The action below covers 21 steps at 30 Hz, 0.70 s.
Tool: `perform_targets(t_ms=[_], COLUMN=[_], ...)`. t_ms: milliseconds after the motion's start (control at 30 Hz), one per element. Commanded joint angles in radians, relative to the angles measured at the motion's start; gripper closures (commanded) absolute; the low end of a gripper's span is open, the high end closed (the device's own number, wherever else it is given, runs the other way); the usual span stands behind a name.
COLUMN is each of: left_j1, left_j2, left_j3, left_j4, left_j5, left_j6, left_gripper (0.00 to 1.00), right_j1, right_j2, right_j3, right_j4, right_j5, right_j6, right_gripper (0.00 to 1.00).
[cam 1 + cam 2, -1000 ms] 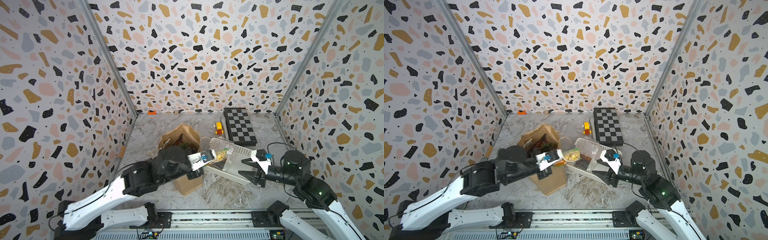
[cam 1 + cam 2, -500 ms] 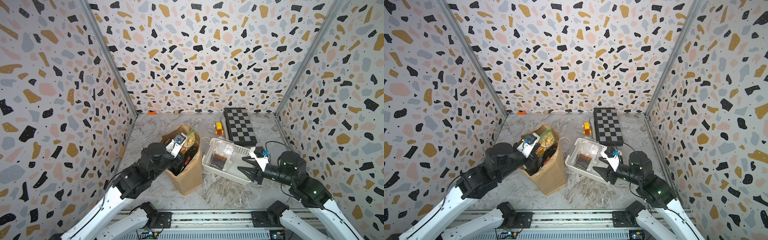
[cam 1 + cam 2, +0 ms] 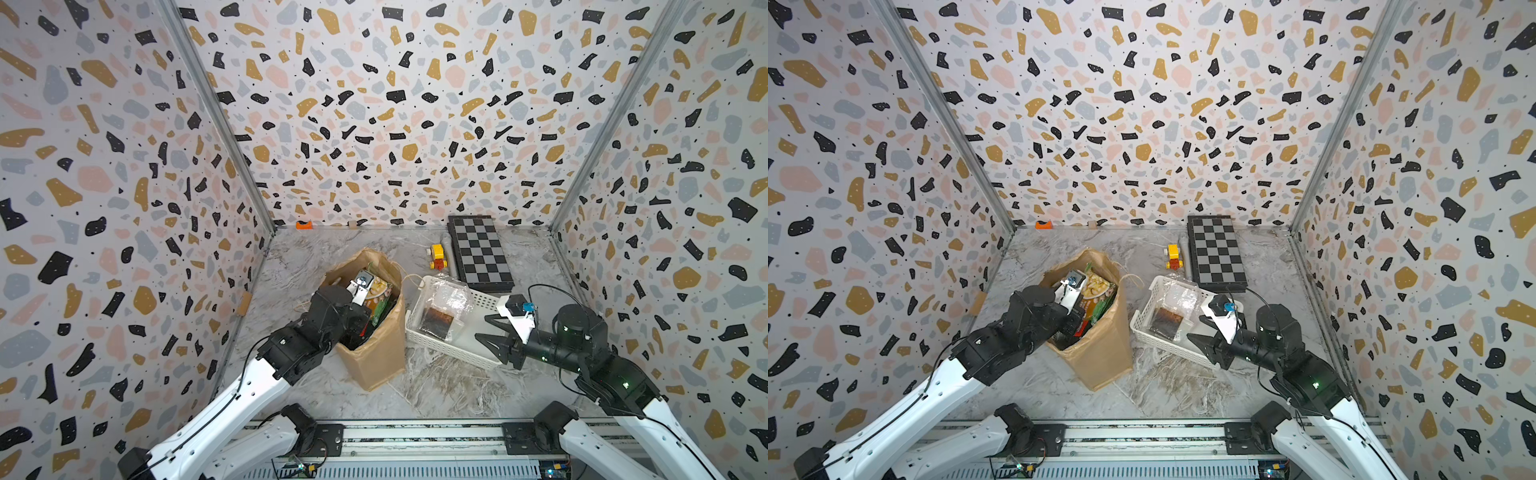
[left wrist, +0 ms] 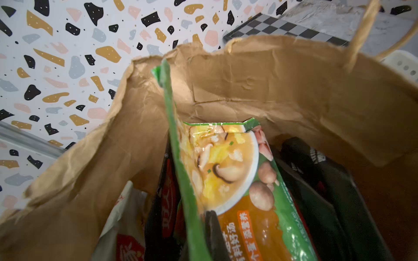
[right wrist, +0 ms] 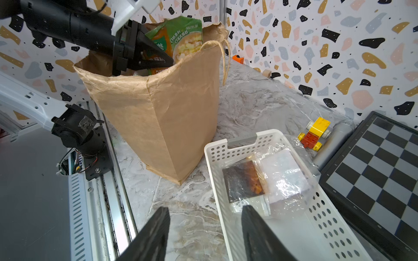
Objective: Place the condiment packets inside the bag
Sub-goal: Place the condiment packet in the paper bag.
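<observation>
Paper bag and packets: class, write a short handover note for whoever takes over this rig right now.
The left gripper is shut on the green-and-orange packet, inside the mouth of the bag; not yet released.
The right gripper is open and empty, over the near edge of the white basket.
Done: other packets are in the bag.
Left: release this one, then move the clear packets from the basket.

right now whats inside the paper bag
A green-and-orange packet stands upright, pinched by the left hand, among black-and-red packets and a white packet. The bottom of the bag is hidden beneath them.
</observation>
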<state>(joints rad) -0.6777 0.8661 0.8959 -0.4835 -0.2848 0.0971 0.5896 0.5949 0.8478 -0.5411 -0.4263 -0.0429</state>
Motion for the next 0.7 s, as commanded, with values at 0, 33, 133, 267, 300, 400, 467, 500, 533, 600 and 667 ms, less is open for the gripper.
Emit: perform_targets(t_ms=[0, 33, 133, 267, 300, 400, 467, 500, 533, 600, 667], left_j1=[0.004, 0.004, 0.004, 0.004, 0.004, 0.004, 0.004, 0.004, 0.004, 0.004, 0.004], left_j2=[-0.067, -0.081, -0.113, -0.110, -0.102, -0.084, -0.087, -0.094, -0.100, -0.121, -0.137], left_j3=[-0.028, -0.040, -0.052, -0.058, -0.057, -0.047, -0.043, -0.041, -0.039, -0.040, -0.058], left_j4=[0.056, 0.062, 0.061, 0.074, 0.072, 0.050, 0.026, 0.007, -0.014, -0.051, -0.076], left_j5=[-0.001, -0.002, -0.060, -0.091, -0.087, -0.036, 0.020, 0.054, 0.093, 0.171, 0.224], left_j6=[0.067, 0.098, 0.203, 0.336, 0.362, 0.420, 0.435, 0.440, 0.436, 0.414, 0.361], left_gripper=[1.00, 1.00, 1.00, 1.00, 1.00, 1.00, 1.00, 1.00, 1.00, 1.00, 1.00], right_j1=[0.005, 0.005, 0.004, 0.004, 0.004, 0.004, 0.004, 0.004, 0.005, 0.004, 0.004], right_j2=[-0.005, -0.005, 0.000, 0.007, 0.010, 0.015, 0.018, 0.018, 0.017, 0.020, 0.026], right_j3=[-0.001, -0.002, -0.008, -0.013, -0.013, -0.012, -0.012, -0.012, -0.012, -0.012, -0.012], right_j4=[0.015, 0.019, 0.031, 0.041, 0.042, 0.040, 0.038, 0.037, 0.037, 0.038, 0.042], right_j5=[0.013, 0.013, 0.013, 0.015, 0.016, 0.016, 0.017, 0.017, 0.019, 0.017, 0.017], right_j6=[0.000, 0.001, 0.006, 0.010, 0.009, 0.010, 0.009, 0.008, 0.006, 0.005, 0.005], right_gripper=[0.44, 0.44, 0.44, 0.44, 0.45, 0.45, 0.45, 0.45, 0.44, 0.44, 0.44])
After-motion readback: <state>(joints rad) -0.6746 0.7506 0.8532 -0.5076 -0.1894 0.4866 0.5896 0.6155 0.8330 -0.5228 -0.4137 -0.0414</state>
